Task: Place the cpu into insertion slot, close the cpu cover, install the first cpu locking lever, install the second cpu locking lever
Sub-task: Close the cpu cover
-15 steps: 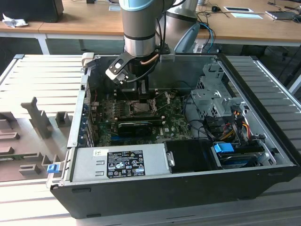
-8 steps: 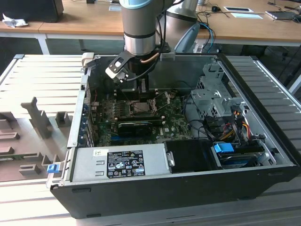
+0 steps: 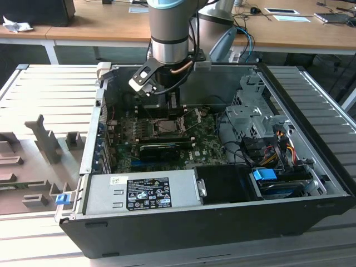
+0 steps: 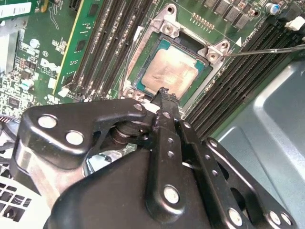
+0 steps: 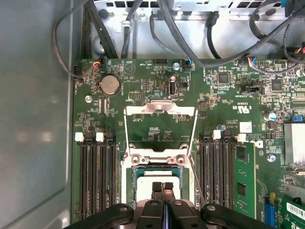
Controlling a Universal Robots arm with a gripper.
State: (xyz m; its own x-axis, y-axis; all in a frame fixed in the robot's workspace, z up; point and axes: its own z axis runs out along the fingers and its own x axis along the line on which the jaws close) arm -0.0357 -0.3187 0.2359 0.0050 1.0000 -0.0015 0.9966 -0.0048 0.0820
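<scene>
**CPU's in, lid's not, and those fingers are awfully close**

The small flat square cpu (image 4: 171, 71) with the silver-grey metal face is sitting in the square black insertion slot (image 4: 140, 55) on the green motherboard (image 5: 143, 71). The thin silver-grey cpu cover (image 5: 159, 109), a frame plate with a big square window, is swung open on its hinge, away from the chip.

The black gripper (image 5: 163, 186) hangs right over the near edge of the chip, its two fingers (image 5: 156, 193) pressed together with nothing between them that I can see. I can't tell whether the tips touch the metal face.

What worries me:
- Any sideways drift could scrape the tips across the chip or push it crooked, and the pins underneath won't forgive that.
- The thin wire locking lever (image 4: 267, 49) runs close beside the fingers, so it could snag.
- If the chip isn't flat, the cover would jam on it.

Head count: one cpu, one slot, one cover, one gripper, one silver coin battery (image 5: 108, 85). There are two banks of long black memory slots (image 5: 97, 176), one on each side of the socket. I can make out one lever for sure.
</scene>
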